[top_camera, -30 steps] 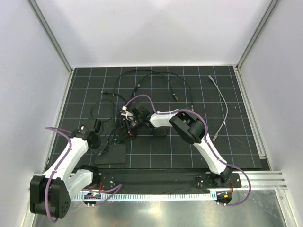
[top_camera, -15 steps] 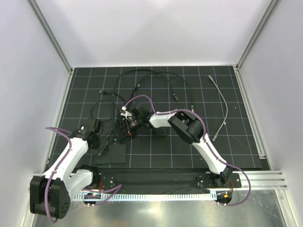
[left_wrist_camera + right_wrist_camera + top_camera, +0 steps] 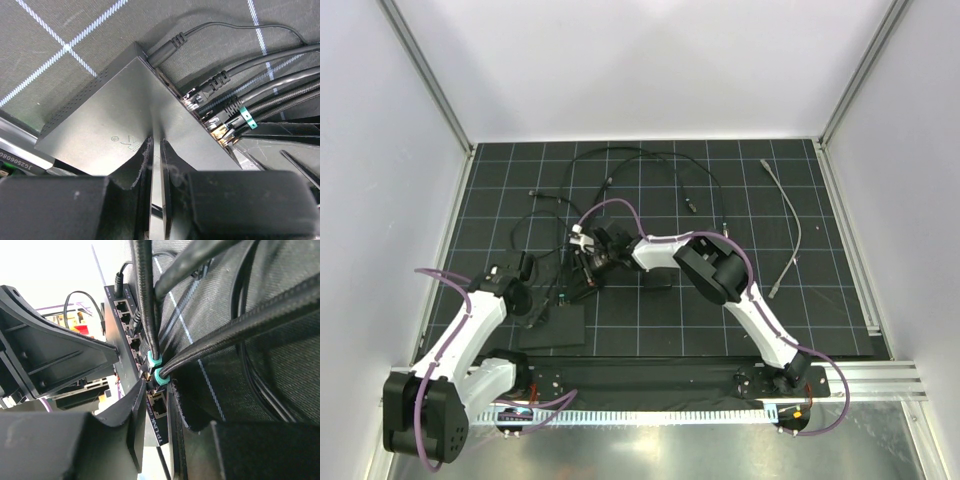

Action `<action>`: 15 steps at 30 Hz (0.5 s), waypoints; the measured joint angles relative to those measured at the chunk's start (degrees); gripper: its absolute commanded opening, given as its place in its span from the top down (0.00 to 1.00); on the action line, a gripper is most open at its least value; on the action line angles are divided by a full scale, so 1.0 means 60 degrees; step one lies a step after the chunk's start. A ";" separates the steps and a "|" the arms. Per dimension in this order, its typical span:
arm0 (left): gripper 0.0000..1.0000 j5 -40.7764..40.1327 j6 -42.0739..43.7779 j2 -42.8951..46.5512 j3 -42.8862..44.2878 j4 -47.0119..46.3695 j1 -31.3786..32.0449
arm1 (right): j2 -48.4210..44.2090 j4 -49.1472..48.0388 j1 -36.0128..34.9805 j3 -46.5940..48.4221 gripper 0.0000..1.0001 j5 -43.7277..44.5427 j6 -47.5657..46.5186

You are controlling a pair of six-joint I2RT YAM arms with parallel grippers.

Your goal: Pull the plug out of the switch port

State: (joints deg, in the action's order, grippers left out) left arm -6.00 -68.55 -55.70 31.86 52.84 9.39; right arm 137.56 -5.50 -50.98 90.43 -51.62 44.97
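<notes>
As left pincer [image 3: 156,146] stays nearly closed, right pincer [image 3: 161,402] has narrowed, still gapped, at plug [image 3: 156,374].

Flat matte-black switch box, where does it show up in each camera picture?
Top external: flat matte-black switch box lies lower left of centre.
Left wrist: the box fills centre-left.
Right wrist: edge-on, left of centre.
Shared landmark: green-collared braided cable plug in its port edge, both wrist views.

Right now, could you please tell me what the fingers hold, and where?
Cannot tell. The right fingers straddle the green-collared plugs at the switch, no clear pinch; left fingers, nearly shut, are over its top, gripping nothing visible.
</notes>
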 measured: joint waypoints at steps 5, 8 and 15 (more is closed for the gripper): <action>0.84 -0.0193 -0.0004 -0.0062 0.0044 0.0036 -0.0004 | 0.0011 -0.0984 -0.0106 -0.0240 0.99 0.0423 0.0346; 0.83 -0.0415 -0.0007 -0.0262 0.0160 0.0120 -0.0004 | 0.0040 -0.1698 -0.0175 -0.0350 0.99 0.0849 0.0790; 0.78 -0.1042 0.0004 -0.0623 0.0470 0.0382 -0.0076 | 0.0729 -0.2546 -0.0262 0.0514 0.99 0.1563 0.1821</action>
State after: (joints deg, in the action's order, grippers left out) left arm -12.25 -68.53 -59.44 34.68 55.13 8.93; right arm 141.93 -20.78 -52.56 93.51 -42.24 55.90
